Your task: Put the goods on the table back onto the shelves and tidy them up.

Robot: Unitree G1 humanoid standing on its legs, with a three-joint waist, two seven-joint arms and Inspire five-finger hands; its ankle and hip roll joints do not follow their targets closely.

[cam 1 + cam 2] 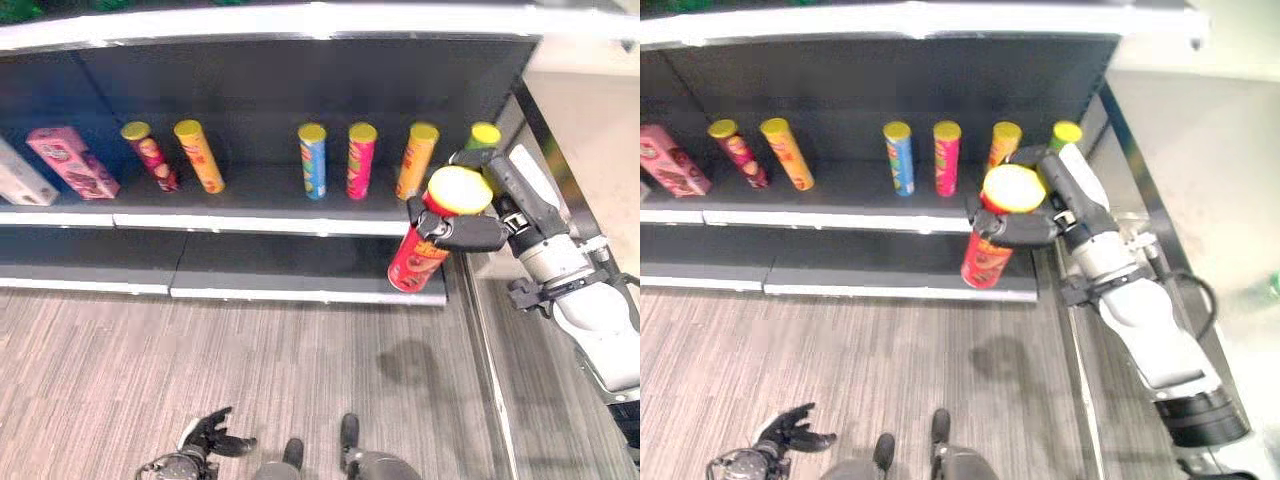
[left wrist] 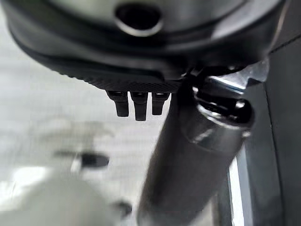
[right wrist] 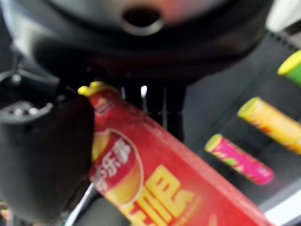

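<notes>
A red chip can with a yellow lid (image 1: 432,232) hangs tilted in front of the shelf's right end, with my right hand (image 1: 470,230) shut on it; the same can (image 3: 164,188) shows close up in the right wrist view. Behind it on the dark shelf (image 1: 260,212) stand several chip cans: maroon (image 1: 150,155), yellow (image 1: 199,155), blue (image 1: 313,160), pink (image 1: 360,160), orange (image 1: 416,160) and green (image 1: 484,135). My left hand (image 1: 205,436) hangs low over the floor with relaxed fingers and holds nothing.
A pink box (image 1: 72,162) and a white box (image 1: 20,178) stand at the shelf's left end. A lower shelf (image 1: 300,270) sits beneath. The shelf's upright post (image 1: 545,150) rises behind my right arm. Grey wood floor (image 1: 250,370) spreads in front.
</notes>
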